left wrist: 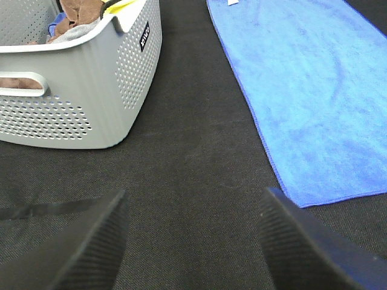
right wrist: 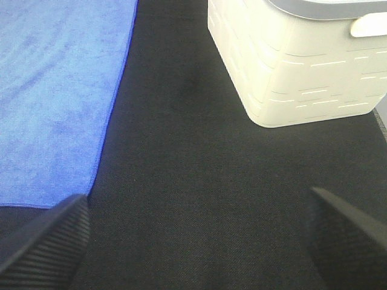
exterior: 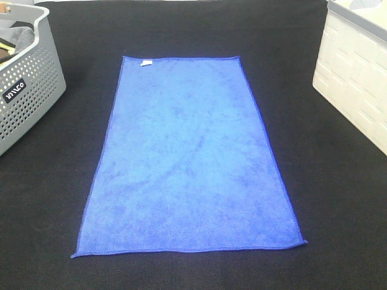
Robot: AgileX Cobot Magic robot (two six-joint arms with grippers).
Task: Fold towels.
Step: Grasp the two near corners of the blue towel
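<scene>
Towel [exterior: 190, 157] was laid flat at mat [exterior: 181, 30] centre; grey basket [exterior: 30, 103] seen at 10 o'clock, cream bin [exterior: 357, 84] at 2 o'clock. Jaws of left gripper [left wrist: 193, 199] and right gripper [right wrist: 196, 196] were held spread.

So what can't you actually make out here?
1. Grey basket: the high view's left edge cuts it; in the left wrist view its wall hides most of the contents.
2. White bin: cut by the edge in the high and right wrist views; inside unseen.
3. Towel tag: too small to read.
4. Left fingers, right fingers: only tips show; arms out of frame.
</scene>
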